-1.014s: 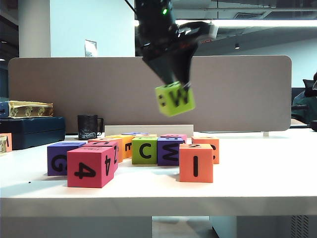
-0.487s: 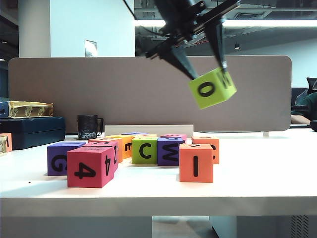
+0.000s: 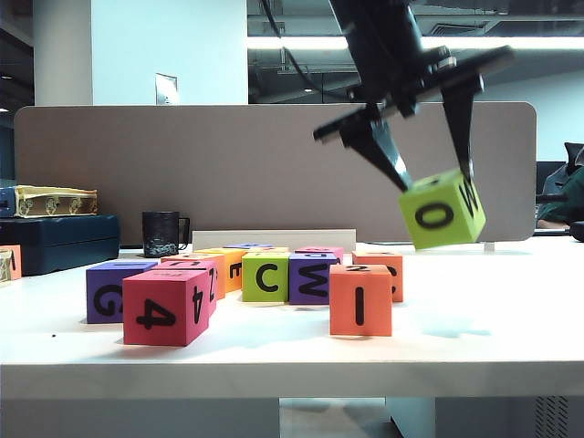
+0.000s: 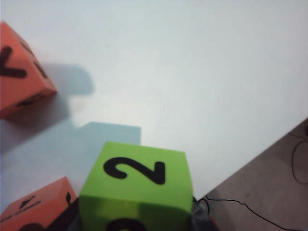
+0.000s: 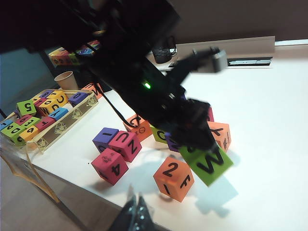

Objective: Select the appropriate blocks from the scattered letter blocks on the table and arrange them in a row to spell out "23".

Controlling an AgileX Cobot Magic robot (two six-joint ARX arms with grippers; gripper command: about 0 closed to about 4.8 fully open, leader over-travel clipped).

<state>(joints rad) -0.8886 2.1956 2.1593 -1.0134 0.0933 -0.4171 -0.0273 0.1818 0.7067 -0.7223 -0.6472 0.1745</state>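
Observation:
My left gripper point(image 3: 435, 182) is shut on a lime-green cube point(image 3: 443, 212) that hangs tilted above the table point(image 3: 493, 338), to the right of the group, with "O" and "W" facing out. In the left wrist view this cube point(image 4: 137, 192) shows a "2" on the face toward the camera, and a dark finger point(image 4: 199, 217) hugs its side. The orange cube with "I" point(image 3: 361, 299) stands on the table just left of and below it; from the right wrist view this orange cube point(image 5: 174, 179) has "2" on top. My right gripper point(image 5: 137, 211) is shut and empty, off the table's front edge.
Scattered cubes stand left of the orange one: pink "4" point(image 3: 166, 308), purple "G" point(image 3: 114, 290), green "C" point(image 3: 265, 276), purple "W" point(image 3: 313, 278), and another orange cube point(image 3: 388, 266) behind. A black mug point(image 3: 162, 234) and a grey partition point(image 3: 137, 164) are at the back. A tray of spare blocks point(image 5: 43, 115) lies at the left.
My left gripper has carried the lime-green cube from above the group's middle rightward and downward, rolling the wrist so the "O" face now looks forward. The cubes on the table have not moved.

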